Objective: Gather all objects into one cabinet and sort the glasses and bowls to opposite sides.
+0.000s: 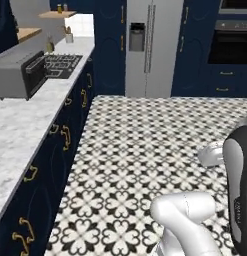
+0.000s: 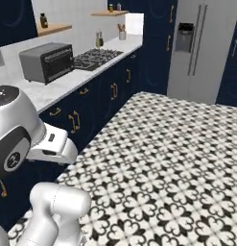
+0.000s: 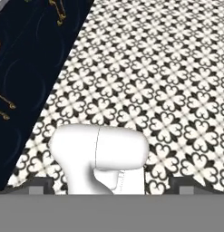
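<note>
Where the cup lies relative to the gripper [image 3: 111, 185] cannot be told from these views. A navy wall cabinet [image 2: 13, 15] hangs above the counter [image 1: 22, 127] at the upper left of the right base view; its handle cannot be made out there.

The counter is pale marble and runs along the left wall over low navy cupboards [image 1: 51, 165] with small brass pulls. A grey toaster oven [image 2: 46, 61] stands on it with its door shut. Just past it a black stove [image 1: 63, 65] is set into the counter. Two wooden shelves [image 2: 53, 29] sit on the wall above, and a dark bottle [image 2: 43, 20] stands on the nearer one. At the far end of the room a steel fridge [image 1: 150, 45] stands between tall navy units, with a built-in oven [image 1: 233, 46] to its right. The floor [image 1: 145, 135] is black-and-white patterned tile and stretches wide between the cupboards and the fridge.

The arm is folded low over the floor, well apart from the counter. In the hand view the camera looks down at the tiles beside the cupboard fronts. The two dark fingertips [image 3: 41, 184] rise at the bottom corners, spread wide, pinching nothing and touching nothing.
</note>
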Controlling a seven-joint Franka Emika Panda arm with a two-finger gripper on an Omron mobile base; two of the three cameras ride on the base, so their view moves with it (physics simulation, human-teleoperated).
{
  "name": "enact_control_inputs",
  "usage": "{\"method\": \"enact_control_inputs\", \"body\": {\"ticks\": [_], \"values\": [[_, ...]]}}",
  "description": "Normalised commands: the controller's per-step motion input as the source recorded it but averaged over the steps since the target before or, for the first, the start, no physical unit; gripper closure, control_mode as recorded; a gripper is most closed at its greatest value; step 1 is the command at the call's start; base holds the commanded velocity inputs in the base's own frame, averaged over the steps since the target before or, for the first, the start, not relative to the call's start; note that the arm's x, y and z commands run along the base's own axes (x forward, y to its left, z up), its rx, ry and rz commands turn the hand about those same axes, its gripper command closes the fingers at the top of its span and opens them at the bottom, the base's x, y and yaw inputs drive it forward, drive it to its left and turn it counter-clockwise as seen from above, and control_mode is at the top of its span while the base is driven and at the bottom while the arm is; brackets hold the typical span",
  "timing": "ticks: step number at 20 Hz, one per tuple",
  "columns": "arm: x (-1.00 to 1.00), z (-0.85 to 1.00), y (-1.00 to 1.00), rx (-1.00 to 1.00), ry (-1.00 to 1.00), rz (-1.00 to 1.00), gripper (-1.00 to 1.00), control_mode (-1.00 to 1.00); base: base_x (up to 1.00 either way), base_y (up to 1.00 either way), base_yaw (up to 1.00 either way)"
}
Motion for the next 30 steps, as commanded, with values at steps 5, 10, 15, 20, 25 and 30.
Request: {"method": "enact_control_inputs", "body": {"ticks": [5,10,15,20,25,30], "values": [[0.00,0.00,0.00,0.00,0.00,0.00,-1.00,1.00,0.00,-0.01,-0.96],[0.00,0.00,0.00,0.00,0.00,0.00,-1.00,1.00,0.00,0.00,-1.00],[0.00,0.00,0.00,0.00,0.00,0.00,-1.00,1.00,0.00,0.00,-1.00],[0.00,0.00,0.00,0.00,0.00,0.00,-1.00,1.00,0.00,0.00,-1.00],[0.00,0.00,0.00,0.00,0.00,0.00,-1.00,1.00,0.00,0.03,-1.00],[0.00,0.00,0.00,0.00,0.00,0.00,-1.00,1.00,0.03,0.16,-0.96]]}}
